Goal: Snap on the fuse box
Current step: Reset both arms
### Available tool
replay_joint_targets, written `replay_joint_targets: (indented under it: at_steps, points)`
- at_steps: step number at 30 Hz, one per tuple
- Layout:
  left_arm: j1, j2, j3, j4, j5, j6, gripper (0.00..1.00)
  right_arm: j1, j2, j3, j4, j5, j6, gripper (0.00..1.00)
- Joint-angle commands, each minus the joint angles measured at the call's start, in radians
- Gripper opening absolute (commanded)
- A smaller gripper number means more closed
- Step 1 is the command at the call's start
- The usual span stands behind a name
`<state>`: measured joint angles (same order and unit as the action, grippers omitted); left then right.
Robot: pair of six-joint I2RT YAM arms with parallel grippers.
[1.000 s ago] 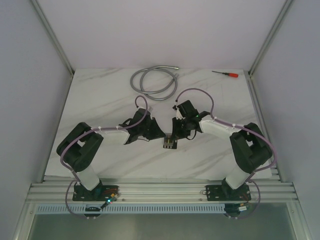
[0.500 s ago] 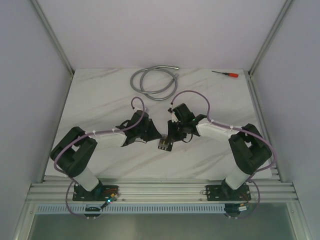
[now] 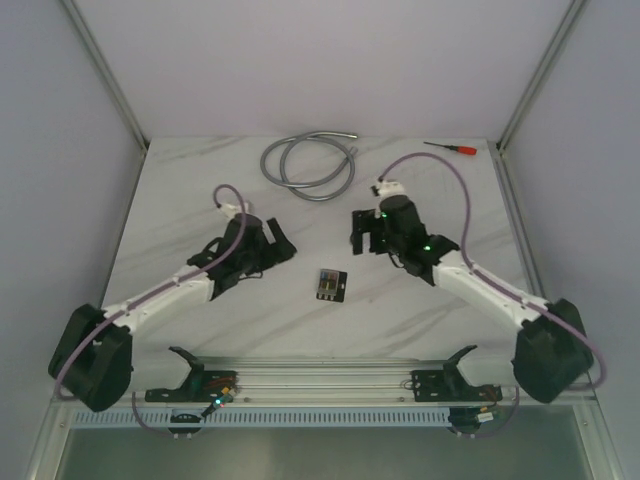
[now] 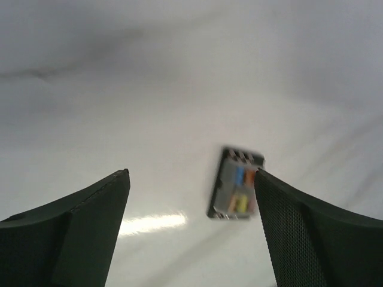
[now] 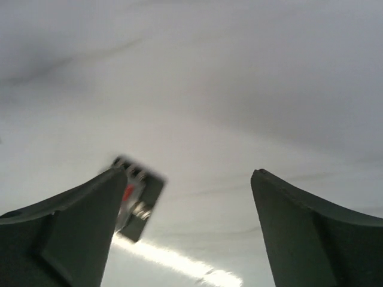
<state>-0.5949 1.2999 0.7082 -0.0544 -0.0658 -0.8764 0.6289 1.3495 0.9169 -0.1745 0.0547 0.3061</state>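
The fuse box point(image 3: 329, 285) lies flat on the white marble table between the two arms, small and black, with coloured fuses showing through its top. My left gripper point(image 3: 284, 246) hangs to its left, open and empty, clear of it. My right gripper point(image 3: 358, 236) hangs up and to its right, also open and empty. In the left wrist view the fuse box point(image 4: 235, 182) sits blurred beyond the right finger, outside the open left gripper point(image 4: 191, 173). The right wrist view has the fuse box point(image 5: 140, 197) partly behind the left finger of the open right gripper point(image 5: 187, 172).
A coiled grey hose point(image 3: 308, 165) lies at the back middle of the table. A red-handled screwdriver point(image 3: 452, 148) rests at the back right corner. Frame posts and white walls bound the table, and an aluminium rail point(image 3: 320, 380) runs along the near edge.
Both grippers have opened and pulled away from the fuse box, the left arm swinging left, the right arm right. The fuse box now lies alone on the table.
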Motion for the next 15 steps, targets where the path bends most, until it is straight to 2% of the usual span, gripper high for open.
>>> replay_joint_targets:
  at_steps: [1, 4, 7, 9, 12, 14, 15]
  points:
    - [0.107, -0.088, -0.004, -0.061, -0.247, 0.104, 0.98, -0.069, -0.108, -0.157, 0.252, 0.379, -0.115, 1.00]
    - [0.171, -0.124, -0.039, -0.024, -0.434, 0.162, 1.00, -0.132, -0.139, -0.297, 0.509, 0.517, -0.205, 0.99]
    - [0.236, -0.146, -0.076, 0.060, -0.562, 0.225, 1.00, -0.208, -0.118, -0.431, 0.798, 0.551, -0.283, 0.99]
    - [0.275, -0.154, -0.129, 0.158, -0.661, 0.268, 1.00, -0.273, -0.072, -0.458, 0.884, 0.545, -0.290, 0.99]
    - [0.327, -0.142, -0.238, 0.402, -0.797, 0.384, 1.00, -0.351, 0.028, -0.498, 1.043, 0.517, -0.324, 1.00]
    - [0.374, -0.123, -0.302, 0.571, -0.782, 0.482, 1.00, -0.391, 0.066, -0.480, 1.020, 0.462, -0.364, 1.00]
    - [0.407, -0.117, -0.301, 0.586, -0.734, 0.503, 1.00, -0.398, 0.079, -0.499, 1.079, 0.451, -0.398, 1.00]
